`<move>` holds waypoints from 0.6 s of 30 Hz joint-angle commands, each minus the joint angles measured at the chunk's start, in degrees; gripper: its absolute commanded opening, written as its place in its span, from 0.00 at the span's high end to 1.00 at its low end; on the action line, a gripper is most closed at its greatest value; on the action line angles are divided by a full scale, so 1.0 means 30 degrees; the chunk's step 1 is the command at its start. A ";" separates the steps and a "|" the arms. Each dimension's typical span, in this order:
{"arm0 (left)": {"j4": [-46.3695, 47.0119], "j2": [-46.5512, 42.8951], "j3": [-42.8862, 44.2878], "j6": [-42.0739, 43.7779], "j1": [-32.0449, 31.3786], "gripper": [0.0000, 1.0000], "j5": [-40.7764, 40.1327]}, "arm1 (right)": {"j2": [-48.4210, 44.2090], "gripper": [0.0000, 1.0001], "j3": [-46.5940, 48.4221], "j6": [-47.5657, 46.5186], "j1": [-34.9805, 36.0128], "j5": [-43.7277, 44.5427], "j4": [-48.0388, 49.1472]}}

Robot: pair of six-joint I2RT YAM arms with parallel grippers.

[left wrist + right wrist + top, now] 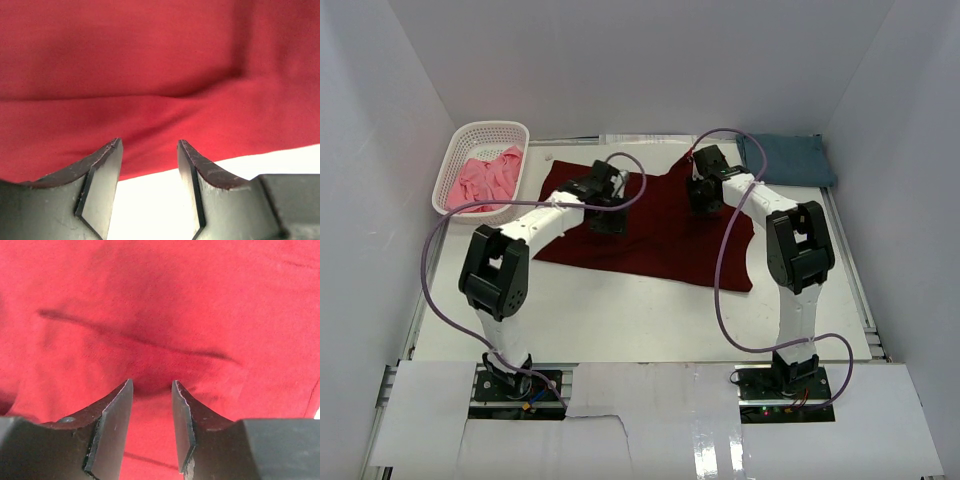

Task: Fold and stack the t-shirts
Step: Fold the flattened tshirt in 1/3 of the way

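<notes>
The dark maroon t-shirt [660,240] lies spread out across the middle of the table. My left gripper [605,220] hovers over its left part, jaws open. In the left wrist view the gripper [149,143] has nothing between its fingers, and the shirt's edge [150,75] meets the white table [150,200] right at the tips. My right gripper [703,198] stands over the shirt's back right part. It [151,383] is open just above a creased patch of the cloth [200,300]. The slate-blue t-shirt [788,158] lies folded at the back right. The pink t-shirt [485,178] is crumpled in the basket.
A white lattice basket [492,128] stands at the back left corner. White walls close in the table on three sides. Bare table [620,320] lies between the maroon shirt and the arm bases.
</notes>
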 commanded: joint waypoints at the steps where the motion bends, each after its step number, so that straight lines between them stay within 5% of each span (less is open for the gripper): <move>1: 0.0597 -0.1524 0.0629 0.0242 -0.2940 0.41 -0.0694 | 0.0690 0.57 0.1515 -0.0343 -0.0335 -0.0197 -0.0440; 8: 0.0715 0.0667 0.3381 -0.0608 -0.6805 0.41 -0.0752 | 0.1774 0.57 0.1750 -0.0401 -0.0365 -0.0461 -0.0586; 18: 0.1884 0.3748 0.3709 -0.1399 -0.8832 0.41 -0.0839 | 0.2537 0.57 0.2072 -0.0284 -0.0511 -0.0902 -0.0528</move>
